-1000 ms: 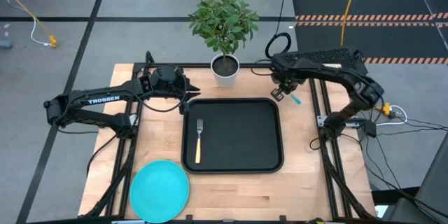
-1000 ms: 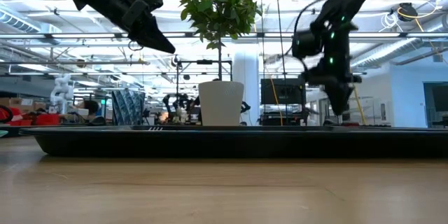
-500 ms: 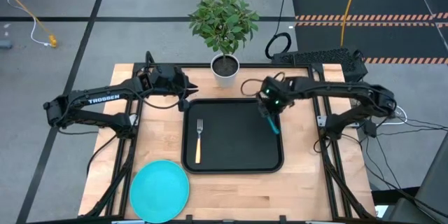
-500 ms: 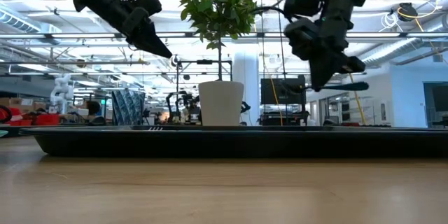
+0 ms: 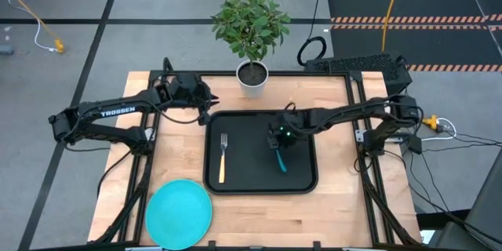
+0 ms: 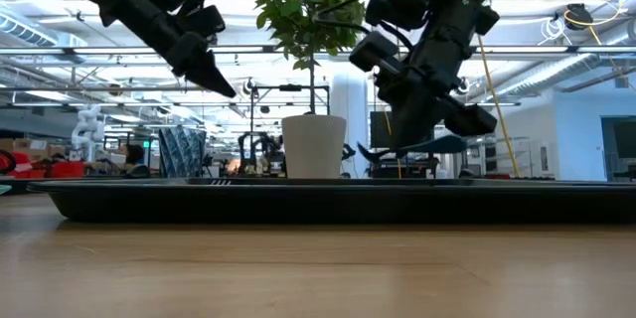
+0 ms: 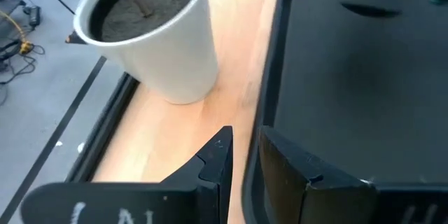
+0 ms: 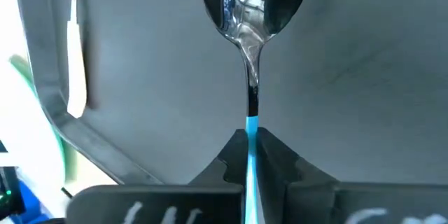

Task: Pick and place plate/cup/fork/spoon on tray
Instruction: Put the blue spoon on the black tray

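The spoon (image 8: 255,14), dark metal bowl and light blue handle, hangs over the middle of the black tray (image 5: 249,174), with my right gripper (image 5: 279,143) shut on it. The fork (image 5: 222,157) lies flat on the tray's left part, tines toward the far edge. The turquoise plate (image 5: 179,213) rests on the table near the left front corner. My left gripper (image 5: 207,111) hovers over the tray's far left corner, slightly open, with nothing between its fingers (image 7: 218,159). No cup is in view. My right gripper pinches the spoon's blue handle (image 8: 250,127) between its two fingers, close to where the handle meets the metal neck. The fingers slant down from the table's right side, and the bowl reaches out beyond their tips. The spoon (image 6: 417,146) lies about level, clear above the tray.
A white pot with a green plant (image 5: 252,78) stands just beyond the tray's far edge, near my left gripper. Bare wood lies to the right of the tray and along the table's front edge beside the plate.
My right gripper has swung from beside the tray's far right corner toward the table's left and near edges, out over the tray's middle, rolling its wrist on the way. The spoon has travelled with it, held throughout.
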`<state>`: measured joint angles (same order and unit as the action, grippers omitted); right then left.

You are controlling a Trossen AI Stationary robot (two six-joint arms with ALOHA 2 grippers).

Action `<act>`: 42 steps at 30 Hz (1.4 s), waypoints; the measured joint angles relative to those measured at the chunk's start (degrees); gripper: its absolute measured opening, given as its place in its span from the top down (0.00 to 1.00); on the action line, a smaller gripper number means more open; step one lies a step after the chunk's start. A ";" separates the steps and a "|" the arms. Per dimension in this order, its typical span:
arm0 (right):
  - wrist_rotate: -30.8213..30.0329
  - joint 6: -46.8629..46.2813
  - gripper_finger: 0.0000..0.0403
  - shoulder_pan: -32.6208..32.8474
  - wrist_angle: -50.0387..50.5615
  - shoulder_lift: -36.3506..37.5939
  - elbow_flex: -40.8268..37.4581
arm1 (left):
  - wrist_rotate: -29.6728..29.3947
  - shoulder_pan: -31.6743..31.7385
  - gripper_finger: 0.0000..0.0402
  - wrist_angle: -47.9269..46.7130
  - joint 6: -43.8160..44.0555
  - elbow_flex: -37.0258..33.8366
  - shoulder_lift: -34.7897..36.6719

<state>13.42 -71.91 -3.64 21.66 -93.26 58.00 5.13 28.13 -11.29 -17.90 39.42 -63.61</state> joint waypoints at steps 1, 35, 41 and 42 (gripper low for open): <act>-0.11 -0.73 1.00 0.74 -0.80 -0.66 0.03 | 0.00 0.23 0.81 0.40 0.02 0.00 0.00; -17.90 36.64 0.63 -8.73 2.03 12.16 -0.24 | 8.11 -12.43 0.81 17.65 -10.69 0.39 -0.02; -36.73 47.05 0.64 -11.08 3.73 17.88 -0.26 | 8.09 -18.92 0.81 17.02 -7.11 6.23 -5.67; -38.39 48.10 0.64 -11.47 3.68 18.74 -0.26 | 7.08 -19.90 0.81 15.22 -7.76 7.99 -7.59</act>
<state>-24.98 -23.81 -15.11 25.34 -74.52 57.74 12.21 8.23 3.94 -25.66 47.41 -71.20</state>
